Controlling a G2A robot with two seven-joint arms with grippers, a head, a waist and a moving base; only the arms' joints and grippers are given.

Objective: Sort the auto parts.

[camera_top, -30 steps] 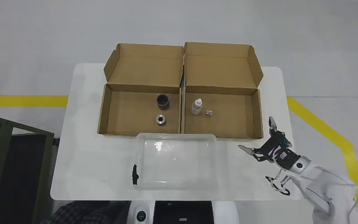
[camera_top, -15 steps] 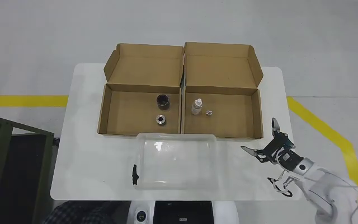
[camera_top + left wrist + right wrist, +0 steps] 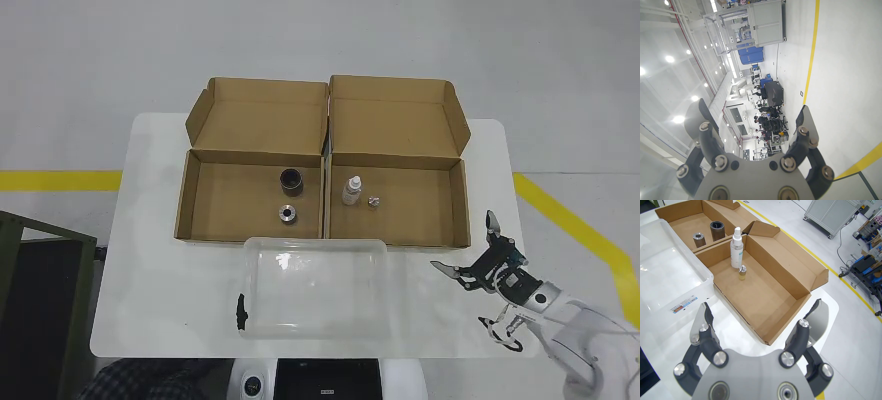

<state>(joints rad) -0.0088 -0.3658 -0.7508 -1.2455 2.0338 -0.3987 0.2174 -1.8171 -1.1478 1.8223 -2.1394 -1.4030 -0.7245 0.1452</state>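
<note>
The right claw (image 3: 761, 306) is held wide open and empty near the white counter's (image 3: 160, 300) edge; the left claw (image 3: 753, 106) is equally spread and empty. A dark metal sleeve (image 3: 717, 230) and short steel bushing (image 3: 699, 239) are grouped in one brown cardboard box (image 3: 184, 205); a white spray bottle (image 3: 736, 251) and small brass fitting (image 3: 742, 273) are grouped in the neighbouring box (image 3: 461, 205), evidently sorted by kind.

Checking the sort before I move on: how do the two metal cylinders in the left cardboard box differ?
The dark cylinder is taller and somewhat wider than the silver cylinder. The dark cylinder has a thin wall and large bore; the silver cylinder a thick wall and small hole. The silver cylinder stands nearer the clear bin than the dark cylinder. Both stand upright, apart, in the left cardboard box.
</note>
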